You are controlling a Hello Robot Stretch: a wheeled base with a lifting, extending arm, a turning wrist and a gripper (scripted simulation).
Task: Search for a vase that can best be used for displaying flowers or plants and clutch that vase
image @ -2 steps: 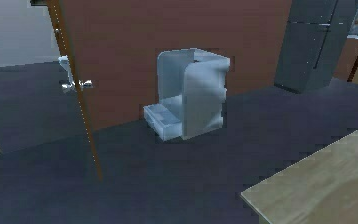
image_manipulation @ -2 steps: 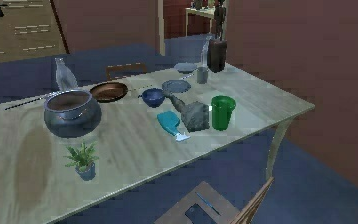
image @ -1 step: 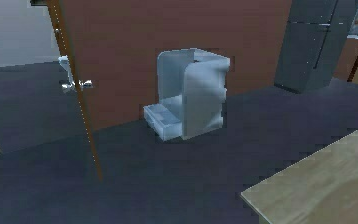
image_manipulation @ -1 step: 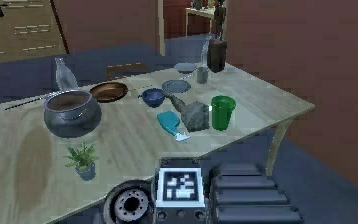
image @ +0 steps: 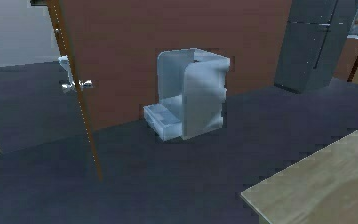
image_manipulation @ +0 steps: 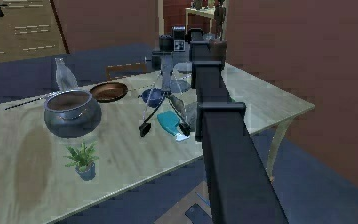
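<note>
In the forward view, a brown door [image: 75, 90] stands ajar at the left with a metal handle. Dark blue floor [image: 137, 170] lies open ahead up to the brown wall [image: 187, 25]. A pale, glossy box [image: 192, 95] sits against that wall, a dark fridge [image: 312, 45] fills the upper right, and a light wooden table corner [image: 317, 190] cuts in at the lower right.

In the arm side view, the wooden tabletop [image_manipulation: 27, 170] carries several things:
- a clear flask-shaped vase [image_manipulation: 62, 72] at the upper left
- a round grey bowl [image_manipulation: 72, 113]
- a small potted plant [image_manipulation: 84, 160]
- a brown dish [image_manipulation: 109, 92]

The gripper [image_manipulation: 165, 118] hangs above blue objects [image_manipulation: 172, 122] at centre. I cannot tell how its fingers are set or whether it holds anything. The square black arm [image_manipulation: 227, 150] crosses the table's right edge.
</note>
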